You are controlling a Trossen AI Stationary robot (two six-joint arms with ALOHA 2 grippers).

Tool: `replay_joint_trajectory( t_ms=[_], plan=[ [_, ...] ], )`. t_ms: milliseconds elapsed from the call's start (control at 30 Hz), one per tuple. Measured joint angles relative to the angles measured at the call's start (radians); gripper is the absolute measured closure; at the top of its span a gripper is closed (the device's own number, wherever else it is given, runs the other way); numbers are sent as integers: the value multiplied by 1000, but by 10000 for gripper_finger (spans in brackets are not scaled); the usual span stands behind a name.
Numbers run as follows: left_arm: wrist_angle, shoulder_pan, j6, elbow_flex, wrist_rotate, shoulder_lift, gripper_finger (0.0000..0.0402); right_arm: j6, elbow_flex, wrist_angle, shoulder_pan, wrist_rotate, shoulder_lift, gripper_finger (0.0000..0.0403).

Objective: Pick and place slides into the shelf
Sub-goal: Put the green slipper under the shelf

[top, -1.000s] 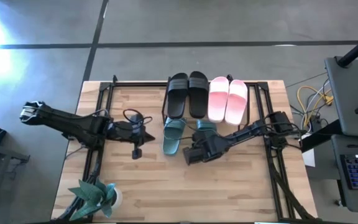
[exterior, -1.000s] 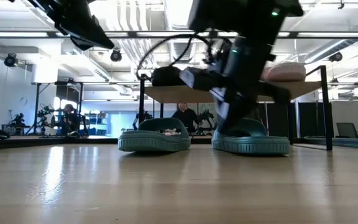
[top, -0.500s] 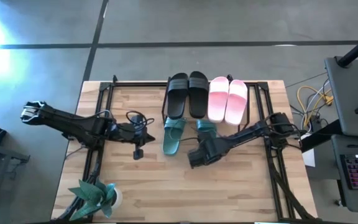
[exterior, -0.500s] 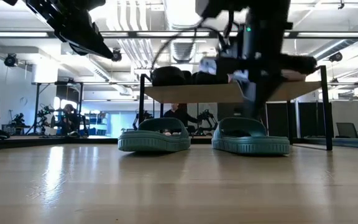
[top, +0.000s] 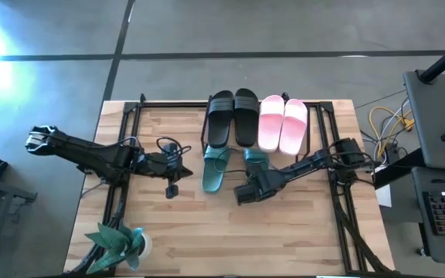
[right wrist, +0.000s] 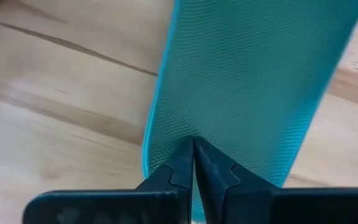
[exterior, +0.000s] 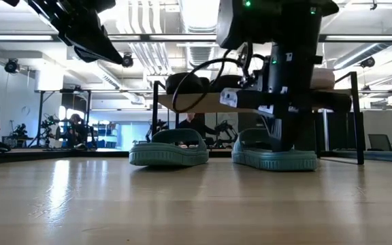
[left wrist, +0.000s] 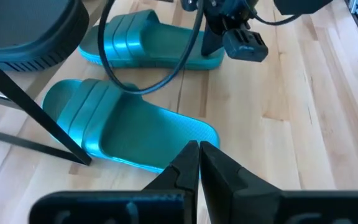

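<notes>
Just ahead of our right gripper (top: pixel 242 193) lies one teal-green slide (top: pixel 255 161), and in the right wrist view the two fingers, pressed together with nothing between them, rest their tips at the heel end of its textured footbed (right wrist: pixel 247 81). From the low camera this gripper (exterior: pixel 284 139) comes down right at that slide (exterior: pixel 274 151), which sits flat on the table (top: pixel 284 232) under the shelf (exterior: pixel 250 102). We cannot tell whether the tips press into the sole or only touch it.

Beside that slide, on the side toward our left gripper (top: pixel 170 190), lies the other teal-green slide (top: pixel 214 168), also flat on the tabletop, half under the front edge of the shelf. Our left gripper hangs off to that side, near the second slide but apart from it, fingers (left wrist: pixel 185 168) closed and holding nothing; its wrist view looks over both teal slides, the nearer one (left wrist: pixel 123 127) just past its tips.

Beyond both grippers, on top of the shelf, we see the black pair (top: pixel 233 117) and the light pink pair (top: pixel 283 123) set side by side, toes pointing away from us. On the near side of our left arm, at the near corner of the table, stands a potted plant (top: pixel 118 245).
</notes>
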Motion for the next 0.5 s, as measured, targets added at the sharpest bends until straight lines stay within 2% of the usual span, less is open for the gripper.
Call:
replay_joint_trajectory(
  t_ms=[133, 267, 333, 500],
  plan=[
    [1, 0, 0, 0, 0, 0, 402, -42, 27, 152, -1, 18, 7, 392],
    [0, 0, 0, 0, 0, 0, 402, -178, 43, 312, -3, 17, 9, 392],
    [1, -1, 0, 0, 0, 0, 402, -154, 50, 300, -6, 36, 12, 392],
    [0, -1, -2, 0, 0, 1, 402, -89, 82, 141, 21, 129, 18, 392]
  ],
)
